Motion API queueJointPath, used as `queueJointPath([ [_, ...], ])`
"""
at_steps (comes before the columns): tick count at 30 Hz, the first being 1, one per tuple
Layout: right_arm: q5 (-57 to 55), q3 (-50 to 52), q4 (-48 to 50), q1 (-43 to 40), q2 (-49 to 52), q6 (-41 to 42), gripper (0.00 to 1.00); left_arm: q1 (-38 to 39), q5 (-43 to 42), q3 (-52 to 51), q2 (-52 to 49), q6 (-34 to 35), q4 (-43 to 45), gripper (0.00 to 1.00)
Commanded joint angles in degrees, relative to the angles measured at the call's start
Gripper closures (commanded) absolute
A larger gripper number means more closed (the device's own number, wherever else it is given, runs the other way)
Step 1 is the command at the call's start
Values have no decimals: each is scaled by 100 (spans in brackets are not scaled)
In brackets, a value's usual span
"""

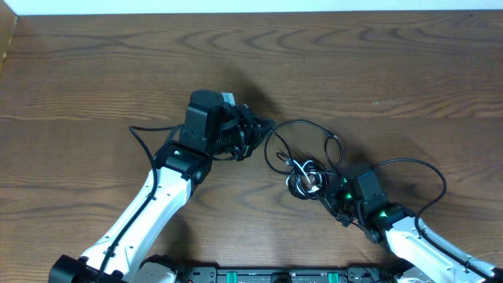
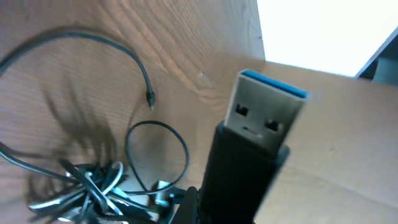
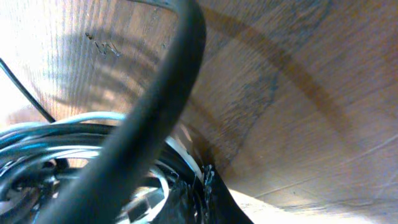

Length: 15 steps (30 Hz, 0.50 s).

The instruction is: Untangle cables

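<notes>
- the cables (image 1: 306, 179) sit as one small knot on the wooden table (image 1: 94, 71), between the two arms. black loops trail from it toward the left arm.
- the left pincer (image 1: 255, 134) is clenched and appears to grasp a usb plug (image 2: 264, 112), a black-bodied one with a blue insert. it holds the plug clear of the knot.
- the right pincer (image 1: 330, 195) is clenched right at the knot. its wrist view is filled by a blurred black cord, so i cannot tell whether it pinches a strand.
- handling, as a judgement: the cords look thin, light and limp. they will drag and snag each other rather than slide free, and hard pulling would likely tighten the knot.
- the best holds are probably the rigid plug ends, or a single strand just outside the knot. the glossy jackets may slip in a loose grip.
- count: one knot and two arms.
- one white cord and seemingly two black cords run into the knot, though the overlap makes that uncertain.
- two plug ends show: the usb plug and a small jack plug (image 2: 150, 98) lying free on the table.
</notes>
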<state>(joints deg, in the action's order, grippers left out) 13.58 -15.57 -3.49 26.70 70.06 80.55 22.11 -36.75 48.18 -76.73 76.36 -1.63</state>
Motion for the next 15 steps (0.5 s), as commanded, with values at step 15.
queueJointPath([
  [15,-249,293,-249,-13,184,-4,97,-61,-680,166,66,-1287,162,92],
])
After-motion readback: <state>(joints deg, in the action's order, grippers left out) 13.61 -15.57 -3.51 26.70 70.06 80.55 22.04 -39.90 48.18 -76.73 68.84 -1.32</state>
